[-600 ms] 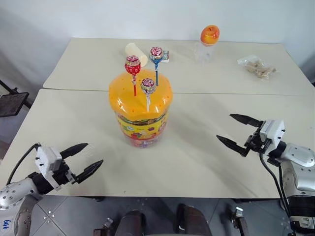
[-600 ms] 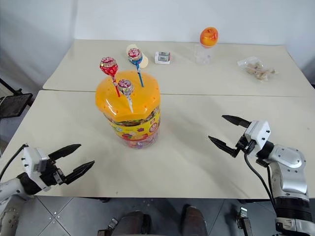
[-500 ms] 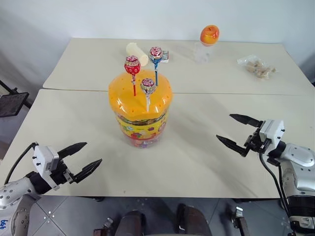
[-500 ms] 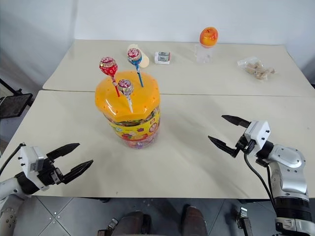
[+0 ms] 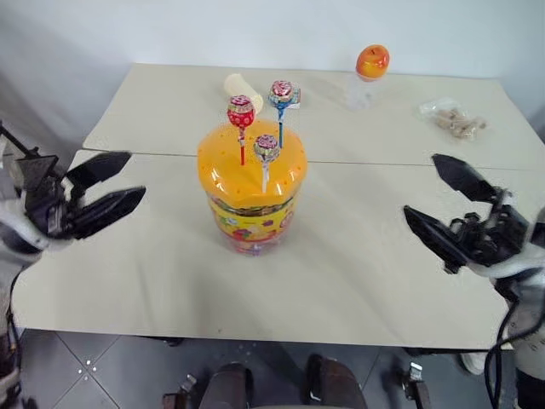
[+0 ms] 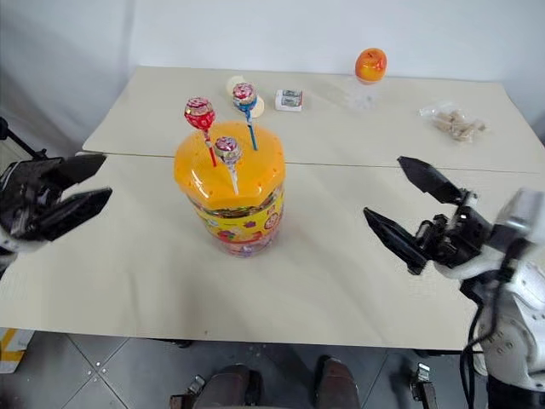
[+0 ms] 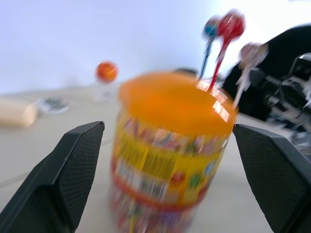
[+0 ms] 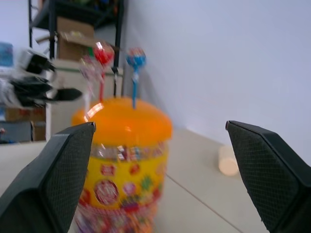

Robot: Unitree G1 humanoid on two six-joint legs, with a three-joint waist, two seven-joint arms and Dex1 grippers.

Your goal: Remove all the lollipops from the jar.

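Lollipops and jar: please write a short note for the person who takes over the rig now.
Left hand: open, empty, raised left of the jar.
Right hand: open, empty, raised right of the jar.
Jar stands mid-table, orange lid on.
The red-stick lollipop, blue-stick lollipop and white-stick lollipop stand in the lid.
Done: nothing removed.
Left: pull out all three.

Jar [image 5: 252, 200]: standing mid-bench [image 5: 358, 281], blocking the straight line between the tools.
Lollipops [image 5: 265, 146]: sticking up from the lid, nothing crowding overhead.
3 and 9 o'clock: bare bench lying open beside it.
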